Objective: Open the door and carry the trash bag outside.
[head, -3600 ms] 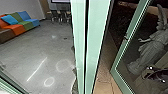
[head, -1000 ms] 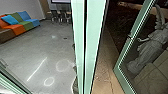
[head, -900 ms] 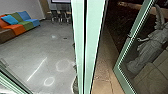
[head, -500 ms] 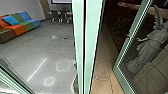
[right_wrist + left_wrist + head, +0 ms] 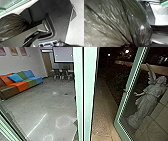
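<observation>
In the head view, a glass door with a green frame (image 5: pixel 128 88) stands open on the right, with paving showing between it and the pale green upright (image 5: pixel 86 94). The brown plastic trash bag (image 5: pixel 111 20) looms large in the left wrist view, its folds drawn together at the neck, where my left gripper (image 5: pixel 128 45) is shut on it. The same trash bag (image 5: pixel 12 26) shows in the right wrist view, bunched at one end beside dark robot parts. How my right gripper stands cannot be told.
A pale angel statue (image 5: pixel 147 102) is seen through the door's glass. Indoors, left of the upright, are a colourful sofa (image 5: pixel 21 82), chairs (image 5: pixel 60 74) and grey floor (image 5: pixel 37 104). A paved path (image 5: pixel 101 112) runs outside by a dark planted strip.
The head camera has tilted up, bringing wall pictures, more of the screen and outdoor lights into view. A dark shape with bright spots, low in the door's glass at first, is gone.
</observation>
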### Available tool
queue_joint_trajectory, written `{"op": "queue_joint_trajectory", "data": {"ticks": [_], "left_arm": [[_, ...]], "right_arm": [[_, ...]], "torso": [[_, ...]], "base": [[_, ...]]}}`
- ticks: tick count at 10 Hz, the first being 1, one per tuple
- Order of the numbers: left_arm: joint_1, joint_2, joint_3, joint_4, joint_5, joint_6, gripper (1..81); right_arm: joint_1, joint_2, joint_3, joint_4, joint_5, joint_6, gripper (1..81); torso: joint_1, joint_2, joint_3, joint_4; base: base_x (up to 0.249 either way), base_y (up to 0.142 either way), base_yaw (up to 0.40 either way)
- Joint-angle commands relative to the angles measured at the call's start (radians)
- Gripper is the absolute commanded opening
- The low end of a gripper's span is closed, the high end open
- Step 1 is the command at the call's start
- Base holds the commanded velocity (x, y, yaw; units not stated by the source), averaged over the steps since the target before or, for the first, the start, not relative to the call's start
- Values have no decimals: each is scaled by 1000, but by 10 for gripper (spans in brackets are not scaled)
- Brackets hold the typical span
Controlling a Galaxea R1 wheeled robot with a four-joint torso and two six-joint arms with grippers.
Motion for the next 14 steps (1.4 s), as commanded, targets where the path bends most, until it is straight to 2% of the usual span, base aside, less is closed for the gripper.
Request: {"op": "queue_joint_trajectory", "data": {"ticks": [1, 4, 6, 14], "left_arm": [[-35, 8, 8, 9, 64, 2, 10], [-37, 1, 8, 9, 64, 2, 10], [-38, 1, 8, 8, 64, 1, 10], [-41, -2, 8, 9, 68, 4, 10]], "right_arm": [[31, -4, 8, -8, -41, -3, 811], [23, 49, -63, -11, -41, -4, 811], [20, 82, -110, -9, -41, -18, 811], [22, 82, -90, -11, -41, -27, 811]], "torso": [[0, 0, -2, 0], [-1, -1, 30, 0], [-2, -2, 26, 0], [-2, -2, 27, 0]], "base": [[0, 0, 0], [0, 0, 0], [0, 0, 0], [0, 0, 0]]}}
